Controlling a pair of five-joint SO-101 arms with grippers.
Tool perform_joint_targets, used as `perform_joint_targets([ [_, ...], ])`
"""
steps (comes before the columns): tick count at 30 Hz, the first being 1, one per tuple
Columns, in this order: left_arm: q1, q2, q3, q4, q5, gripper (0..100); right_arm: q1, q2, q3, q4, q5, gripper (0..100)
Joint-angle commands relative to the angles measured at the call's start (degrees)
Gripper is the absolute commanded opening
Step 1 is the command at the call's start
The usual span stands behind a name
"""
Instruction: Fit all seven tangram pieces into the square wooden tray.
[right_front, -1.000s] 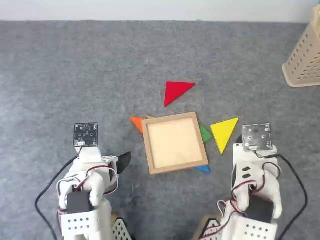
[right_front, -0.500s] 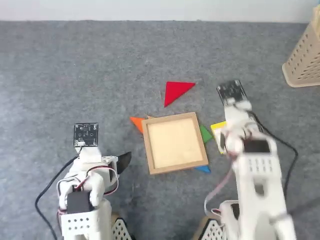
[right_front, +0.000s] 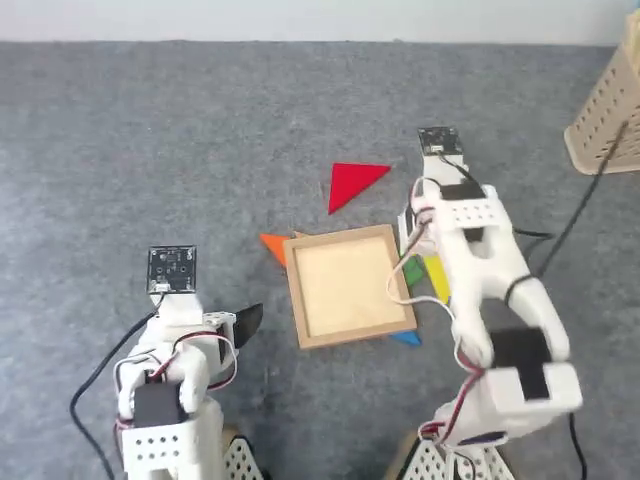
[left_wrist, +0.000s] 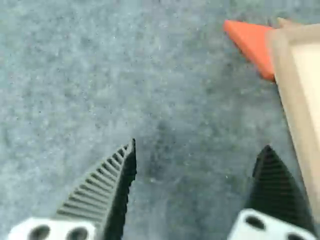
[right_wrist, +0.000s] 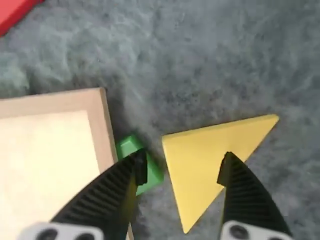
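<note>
Grey felt tabletop (right_front: 150, 130), pale wall (right_front: 300, 20) past far edge, perforated rack (right_front: 610, 110) at far right corner, left gripper (left_wrist: 199, 147) spread above felt, right gripper (right_wrist: 185, 154) spread over yellow triangle (right_wrist: 210, 145)

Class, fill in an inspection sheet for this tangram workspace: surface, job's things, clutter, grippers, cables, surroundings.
Surface: grey carpet, flat.
Job's things: wooden tray holds no pieces; red triangle, orange piece, green piece, yellow triangle and blue piece lie outside it.
Clutter: perforated beige container at the far right edge.
Grippers: left gripper fingers open above bare carpet; right gripper fingers open over the yellow triangle.
Cables: black cable loops across the carpet.
Surroundings: pale wall beyond the carpet.
</note>
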Motion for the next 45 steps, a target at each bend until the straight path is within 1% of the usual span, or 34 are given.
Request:
perform_joint_targets([
  [1,0.3,-1.1,-1.1,-0.1,-0.1,35,0.3,1.7,-6.9,2.7,-2.7,23.5],
  [11,0.3,-1.1,-1.1,-0.1,-0.1,35,0.9,6.2,-7.8,1.4,-3.3,23.6],
  [16,0.3,-1.1,-1.1,-0.1,-0.1,35,3.4,7.8,-7.9,-1.2,-3.3,23.6],
  [19,0.3,-1.1,-1.1,-0.1,-0.1,35,3.5,8.8,-8.4,-0.9,-3.4,28.0],
  [21,0.3,-1.1,-1.1,-0.1,-0.1,35,3.5,9.8,-9.7,0.6,-5.1,32.5],
  [23,0.3,-1.1,-1.1,-0.1,-0.1,35,3.7,11.1,-11.6,2.2,-6.7,34.2],
  [28,0.3,-1.1,-1.1,-0.1,-0.1,35,3.9,15.3,-14.2,3.6,-6.6,33.2],
  [34,0.3,-1.1,-1.1,-0.1,-0.1,35,5.5,15.3,-14.3,6.5,-6.5,32.8],
  [38,0.3,-1.1,-1.1,-0.1,-0.1,35,8.5,15.4,-14.4,5.3,-6.9,24.3],
  [40,0.3,-1.1,-1.1,-0.1,-0.1,35,9.5,15.3,-14.4,4.5,-7.8,21.9],
  [42,0.3,-1.1,-1.1,-0.1,-0.1,35,9.6,15.1,-14.4,4.5,-9.6,23.2],
  [45,0.3,-1.1,-1.1,-0.1,-0.1,35,9.4,15.2,-14.4,4.8,-10.1,24.7],
])
